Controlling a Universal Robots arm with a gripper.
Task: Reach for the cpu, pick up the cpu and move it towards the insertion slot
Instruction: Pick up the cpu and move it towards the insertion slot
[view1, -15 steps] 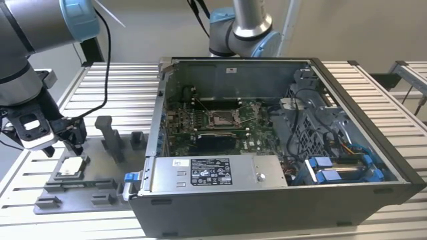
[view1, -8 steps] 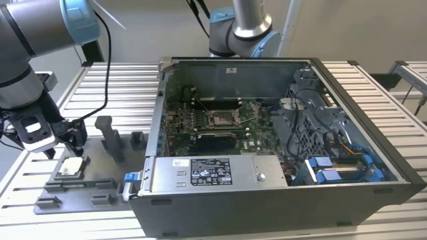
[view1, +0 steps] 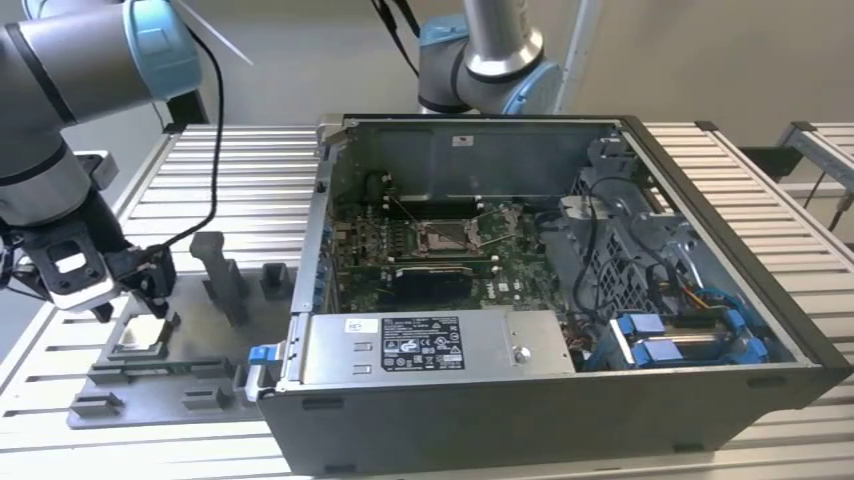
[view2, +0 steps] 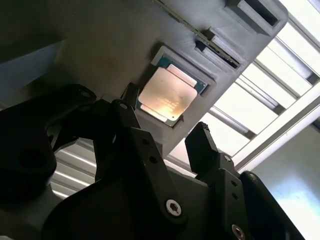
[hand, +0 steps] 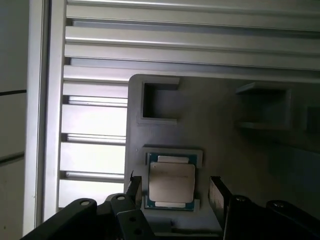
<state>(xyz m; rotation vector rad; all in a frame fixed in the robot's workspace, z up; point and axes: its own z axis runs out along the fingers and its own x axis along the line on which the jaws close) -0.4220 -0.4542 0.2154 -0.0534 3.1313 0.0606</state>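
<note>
The cpu (hand: 171, 182), a small square chip with a silvery top and dark rim, lies flat in a recess of the grey fixture plate (view1: 160, 370) at the exterior view's left, and it is also in the second wrist view (view2: 166, 98). My gripper (view1: 130, 298) hangs just above it, open, with one finger on each side of the chip (view1: 144, 338) and not touching it. Both black fingertips (hand: 218, 192) frame the chip in both wrist views. The insertion slot (view1: 445, 237), with a shiny metal frame, sits on the green board inside the open computer case (view1: 561, 400).
Grey fixture blocks (view1: 220, 278) stand upright on the plate between my gripper and the case wall. A second robot arm (view1: 481, 60) rises behind the case. The ribbed aluminium table (view1: 227, 170) lies under everything. Cables and blue drive clips (view1: 674, 340) crowd the case's right side.
</note>
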